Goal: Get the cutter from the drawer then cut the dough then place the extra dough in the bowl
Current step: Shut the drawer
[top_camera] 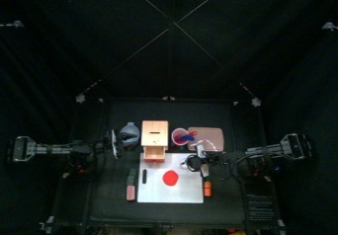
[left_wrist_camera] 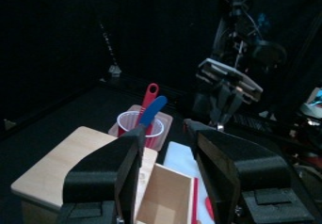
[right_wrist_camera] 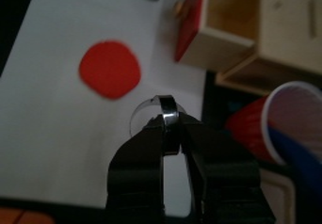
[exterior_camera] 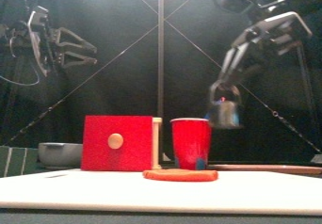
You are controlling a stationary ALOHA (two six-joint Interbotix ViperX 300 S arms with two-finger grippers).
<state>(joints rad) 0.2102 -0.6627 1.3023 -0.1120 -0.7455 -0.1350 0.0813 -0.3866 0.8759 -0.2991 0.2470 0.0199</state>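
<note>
The red dough disc (top_camera: 171, 181) lies flat on the white cutting board (top_camera: 152, 195), also visible as the dough (right_wrist_camera: 111, 68) and, low at the front, the dough (exterior_camera: 180, 175). My right gripper (top_camera: 199, 163) hangs above the board's right side, shut on the wire handle of the round metal cutter (right_wrist_camera: 161, 110), seen too as the cutter (exterior_camera: 227, 110). The wooden box (top_camera: 157, 136) stands behind the board with its red drawer front (exterior_camera: 113, 143) pulled out. My left gripper (left_wrist_camera: 170, 162) is open and holds nothing, hovering beside the box. The blue-grey bowl (top_camera: 128, 132) sits left of the box.
A red cup (top_camera: 184, 135) with a blue and a red toy knife (left_wrist_camera: 151, 105) stands right of the box, close to the right gripper. Right of it lies the pink tray (top_camera: 211, 138). Small items rest at the board's left edge (top_camera: 128, 187) and right edge (top_camera: 208, 187).
</note>
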